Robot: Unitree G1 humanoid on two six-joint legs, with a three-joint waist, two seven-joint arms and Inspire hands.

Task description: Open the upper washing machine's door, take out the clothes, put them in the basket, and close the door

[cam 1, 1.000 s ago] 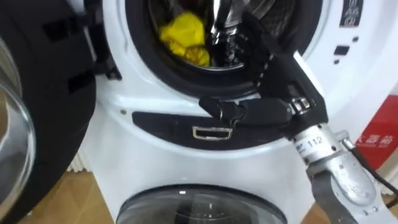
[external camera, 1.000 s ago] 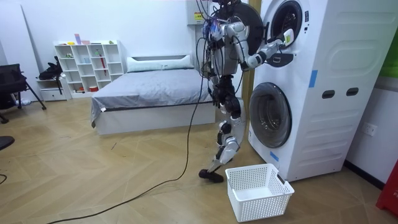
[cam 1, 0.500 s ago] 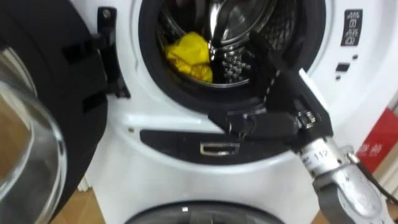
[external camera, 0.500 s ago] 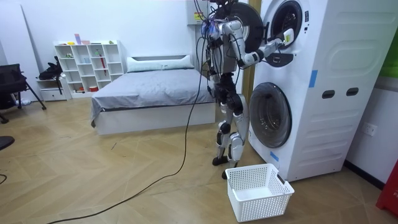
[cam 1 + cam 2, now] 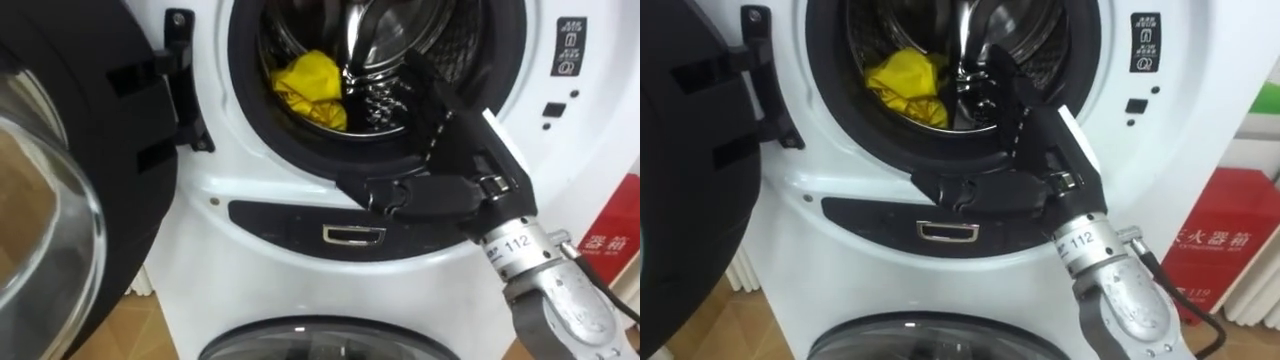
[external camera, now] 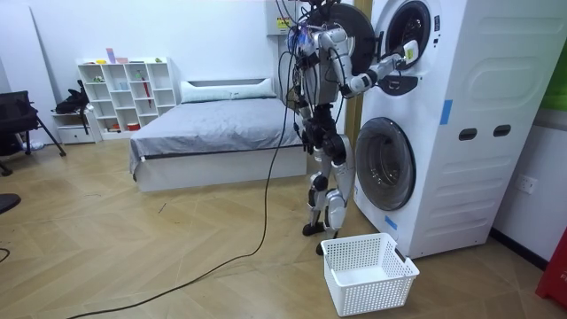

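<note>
Reaching over the lower rim of the washing machine drum, right hand with fingers straight, grasping nothing; yellow garment inside the drum, left of the fingers, apart.

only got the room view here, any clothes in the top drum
observer: Yes, one yellow cloth lies on the left in the drum.
operator: has the right hand got it
observer: No. The right hand is lower and to the right of the cloth, apart from it, at the rim of the opening.
operator: fingers curled or straight
observer: Straight, pointing up into the opening and holding nothing.
</note>
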